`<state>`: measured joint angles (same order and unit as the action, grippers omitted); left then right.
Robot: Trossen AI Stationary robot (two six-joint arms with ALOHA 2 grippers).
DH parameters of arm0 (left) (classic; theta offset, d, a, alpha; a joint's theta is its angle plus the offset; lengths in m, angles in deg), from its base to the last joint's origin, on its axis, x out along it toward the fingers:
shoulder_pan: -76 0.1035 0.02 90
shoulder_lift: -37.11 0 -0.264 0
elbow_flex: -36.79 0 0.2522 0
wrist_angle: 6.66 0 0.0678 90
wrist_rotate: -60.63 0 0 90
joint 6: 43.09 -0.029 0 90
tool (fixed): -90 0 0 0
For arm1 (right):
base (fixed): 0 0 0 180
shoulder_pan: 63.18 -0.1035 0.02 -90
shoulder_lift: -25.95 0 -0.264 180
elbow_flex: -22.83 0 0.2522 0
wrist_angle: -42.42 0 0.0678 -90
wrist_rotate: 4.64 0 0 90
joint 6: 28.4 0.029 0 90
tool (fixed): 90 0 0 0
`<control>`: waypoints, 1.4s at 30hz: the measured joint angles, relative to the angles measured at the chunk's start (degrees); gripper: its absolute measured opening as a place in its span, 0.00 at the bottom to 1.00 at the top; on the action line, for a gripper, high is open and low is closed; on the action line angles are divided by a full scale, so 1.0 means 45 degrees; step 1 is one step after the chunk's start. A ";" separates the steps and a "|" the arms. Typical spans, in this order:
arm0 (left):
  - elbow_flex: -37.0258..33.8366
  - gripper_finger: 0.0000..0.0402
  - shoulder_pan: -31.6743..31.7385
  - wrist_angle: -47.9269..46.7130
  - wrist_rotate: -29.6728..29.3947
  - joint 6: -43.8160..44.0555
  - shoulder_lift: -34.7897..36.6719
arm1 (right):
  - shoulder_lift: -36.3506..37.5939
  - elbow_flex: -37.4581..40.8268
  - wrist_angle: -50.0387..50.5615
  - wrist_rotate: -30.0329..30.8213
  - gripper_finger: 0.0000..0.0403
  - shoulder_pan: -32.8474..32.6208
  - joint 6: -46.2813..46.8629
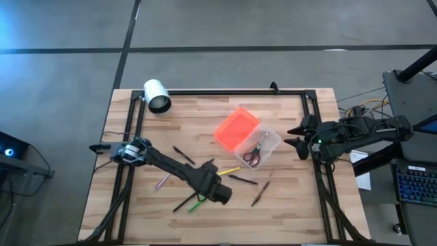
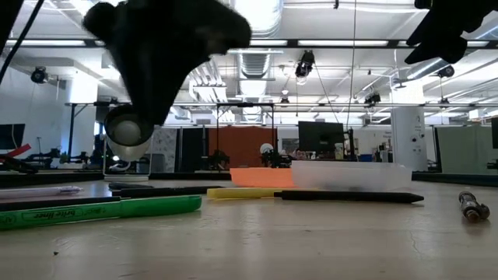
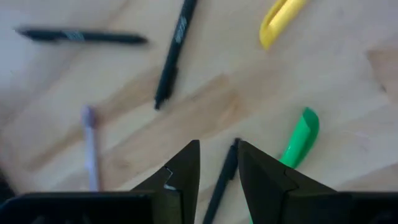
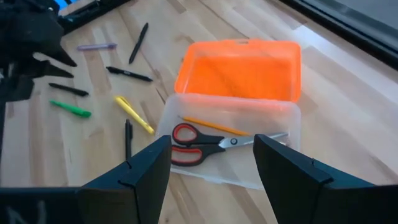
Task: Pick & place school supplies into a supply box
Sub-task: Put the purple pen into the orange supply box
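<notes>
My left gripper [image 1: 224,195] [image 3: 217,149] hovers open above the wooden table, its fingers on either side of a black pen [image 3: 222,180] that lies on the table beneath. A green marker [image 3: 300,137] [image 1: 196,203], a yellow pen [image 3: 280,17] [image 1: 229,171], more black pens [image 3: 173,53] and a pink pencil [image 3: 91,142] lie around it. The clear supply box [image 1: 265,145] stands open, its orange lid [image 1: 236,128] folded back. Red-handled scissors [image 4: 200,142] and an orange pencil [image 4: 214,126] lie inside. My right gripper [image 1: 293,137] [image 4: 211,149] is open and empty beside the box, toward the table's right edge.
A white cylinder [image 1: 157,96] lies at the table's far left corner. A brown pencil [image 1: 260,193] and a black pen [image 1: 242,180] lie on the near side of the box. A black frame [image 1: 225,91] runs along the table's edges.
</notes>
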<state>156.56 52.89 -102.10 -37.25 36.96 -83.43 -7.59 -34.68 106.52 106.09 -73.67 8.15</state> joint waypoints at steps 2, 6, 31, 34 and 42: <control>-0.1513 0.23 -0.0187 0.1340 0.0185 0.0575 0.0888 | -0.0025 0.0002 0.0038 -0.0055 0.54 -0.0001 0.0090; -0.4700 0.23 -0.0445 0.2840 0.0212 0.2104 0.3246 | -0.0001 0.0000 0.0022 -0.0267 0.54 -0.0001 0.0129; -1.2701 0.23 0.0161 0.5913 0.0170 0.1745 0.7919 | -0.1693 0.0000 -0.0023 -0.0287 0.54 -0.0001 0.0804; -1.2902 0.23 0.0197 0.6482 0.0174 0.1161 0.7919 | -0.2028 0.0000 -0.0026 -0.0292 0.54 -0.0001 0.0804; -1.3647 0.23 0.0202 0.7468 0.0427 0.0643 0.7910 | -0.2686 0.0004 -0.0043 -0.0390 0.54 -0.0001 0.0997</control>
<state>95.15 53.80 -68.49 -35.32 39.85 -47.83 -19.68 -34.66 106.33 104.34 -73.68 12.63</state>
